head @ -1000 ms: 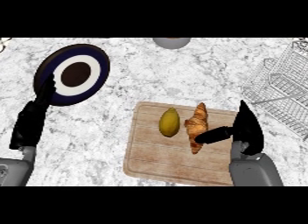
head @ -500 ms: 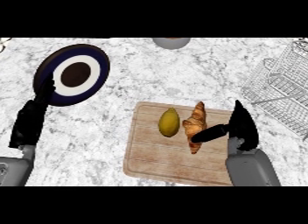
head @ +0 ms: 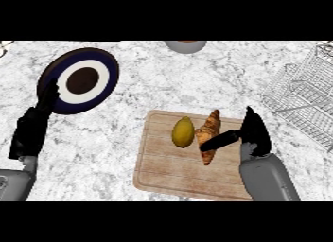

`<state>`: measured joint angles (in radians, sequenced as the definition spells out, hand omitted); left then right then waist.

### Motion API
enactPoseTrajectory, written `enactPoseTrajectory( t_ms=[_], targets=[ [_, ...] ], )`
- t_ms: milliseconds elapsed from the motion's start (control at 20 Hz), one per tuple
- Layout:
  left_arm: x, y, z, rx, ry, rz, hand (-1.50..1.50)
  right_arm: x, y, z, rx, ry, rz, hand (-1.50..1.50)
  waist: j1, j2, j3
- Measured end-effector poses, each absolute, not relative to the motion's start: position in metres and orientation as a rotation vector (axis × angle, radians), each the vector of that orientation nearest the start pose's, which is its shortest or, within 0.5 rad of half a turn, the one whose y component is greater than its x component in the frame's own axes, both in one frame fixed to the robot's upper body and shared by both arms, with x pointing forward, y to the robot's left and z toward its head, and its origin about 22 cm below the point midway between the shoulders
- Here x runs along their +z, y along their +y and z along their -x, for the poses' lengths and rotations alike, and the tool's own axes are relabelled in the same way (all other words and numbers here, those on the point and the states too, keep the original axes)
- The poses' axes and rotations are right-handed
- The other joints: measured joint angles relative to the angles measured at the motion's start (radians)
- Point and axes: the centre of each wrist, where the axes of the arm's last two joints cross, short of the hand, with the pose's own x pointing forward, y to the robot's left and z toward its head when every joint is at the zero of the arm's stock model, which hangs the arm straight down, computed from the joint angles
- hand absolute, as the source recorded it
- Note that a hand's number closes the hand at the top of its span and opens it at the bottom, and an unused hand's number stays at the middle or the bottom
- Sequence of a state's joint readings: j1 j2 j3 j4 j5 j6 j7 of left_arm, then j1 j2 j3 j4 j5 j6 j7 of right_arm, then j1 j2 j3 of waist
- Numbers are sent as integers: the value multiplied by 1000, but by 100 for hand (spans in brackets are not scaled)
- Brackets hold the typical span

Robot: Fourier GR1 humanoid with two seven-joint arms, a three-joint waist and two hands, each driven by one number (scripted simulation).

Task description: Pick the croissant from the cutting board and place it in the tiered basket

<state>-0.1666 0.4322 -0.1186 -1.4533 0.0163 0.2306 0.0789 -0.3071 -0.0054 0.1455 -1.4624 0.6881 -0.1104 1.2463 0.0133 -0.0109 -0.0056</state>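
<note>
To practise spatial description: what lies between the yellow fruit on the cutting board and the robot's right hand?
In the head view, the croissant lies between the yellow fruit and the right hand, whose thumb touches it.

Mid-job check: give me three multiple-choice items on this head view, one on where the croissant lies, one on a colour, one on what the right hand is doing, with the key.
1. Where does the croissant lie?
A. on the cutting board, right of the yellow-green fruit
B. in the tiered basket
C. on the plate

2. What colour is the plate's outer ring?
A. red
B. dark blue
C. green

3. What is the right hand doing?
A. resting at the view's left edge
B. holding the croissant above the basket
C. beside the croissant, its thumb across it

Key: 1 A, the croissant lies on the wood next to the fruit. 2 B, a dark blue ring surrounds a white band and a dark centre. 3 C, the thumb crosses the croissant, which lies on the board; the left hand is at the left.
</note>
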Motion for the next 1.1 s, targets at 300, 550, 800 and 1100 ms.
enactPoseTrajectory(
  t_ms=[300, 550, 800, 1100],
  targets=[
    [36, 291, -280, -244, -1540, -420, 0, 48, -140, -306, 294, -619, 640, 150, 0, -2, -5],
    [36, 298, -283, -238, -1531, -428, 0, 50, -126, -309, 365, -638, 671, 150, -5, -3, -4],
    [33, 293, -281, -236, -1537, -427, 0, 54, -124, -310, 328, -672, 652, 150, -6, -1, -1],
    [33, 292, -280, -257, -1545, -407, 0, 75, -103, -351, 347, -770, 767, 150, 19, 14, 3]
  ],
)
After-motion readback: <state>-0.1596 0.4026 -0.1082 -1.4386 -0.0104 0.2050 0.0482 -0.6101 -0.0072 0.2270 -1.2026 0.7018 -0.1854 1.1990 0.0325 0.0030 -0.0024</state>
